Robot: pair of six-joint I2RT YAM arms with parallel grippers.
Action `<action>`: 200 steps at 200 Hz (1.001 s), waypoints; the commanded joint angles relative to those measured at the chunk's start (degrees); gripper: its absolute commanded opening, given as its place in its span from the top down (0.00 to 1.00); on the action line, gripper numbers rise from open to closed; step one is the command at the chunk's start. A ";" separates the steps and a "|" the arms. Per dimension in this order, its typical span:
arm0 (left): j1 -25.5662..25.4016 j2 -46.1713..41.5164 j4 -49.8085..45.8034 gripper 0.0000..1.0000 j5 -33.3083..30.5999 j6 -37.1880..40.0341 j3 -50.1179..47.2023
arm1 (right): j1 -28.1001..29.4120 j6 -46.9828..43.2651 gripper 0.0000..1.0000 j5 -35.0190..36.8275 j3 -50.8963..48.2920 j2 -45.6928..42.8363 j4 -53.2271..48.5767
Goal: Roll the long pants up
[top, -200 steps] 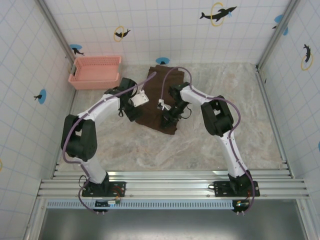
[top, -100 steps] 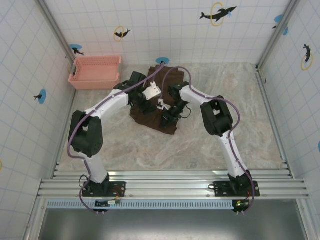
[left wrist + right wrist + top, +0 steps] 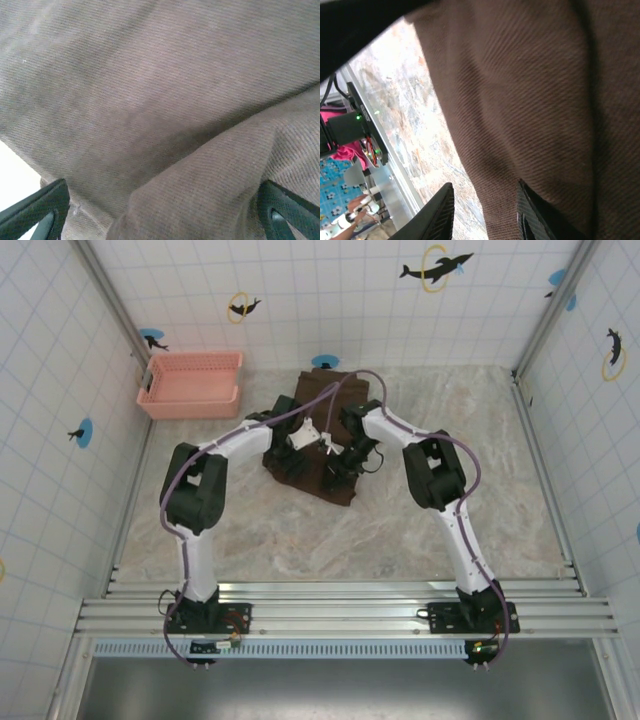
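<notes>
I read the long pants (image 3: 333, 489) lying far-to-near | left gripper (image 3: 165, 210) jaws wide, cloth straight beneath (fold between them) | right gripper (image 3: 485, 212) jaws narrow at the cloth edge, grip I cannot tell

Left pincer (image 3: 162, 212) wide apart; right pincer (image 3: 485, 210) narrower.

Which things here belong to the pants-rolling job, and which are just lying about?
In the job: dark brown soft fabric long pants, lying on the marbled table; left hand, open above them; right hand, at their edge.
Lying about: pink plastic slotted basket, far left corner, apart from the pants.
</notes>
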 commanded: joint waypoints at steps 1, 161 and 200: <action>2.79 5.09 -3.56 0.03 -5.35 -3.29 2.83 | 0.58 -4.00 0.61 4.42 -0.67 -2.34 -0.64; 6.01 6.44 -10.35 0.03 2.90 -3.54 5.53 | 20.96 -14.66 0.30 52.51 -26.23 -23.68 26.26; 7.04 4.56 -9.48 0.03 5.75 -4.15 3.19 | 22.62 -16.00 0.31 58.25 -27.25 -20.18 33.15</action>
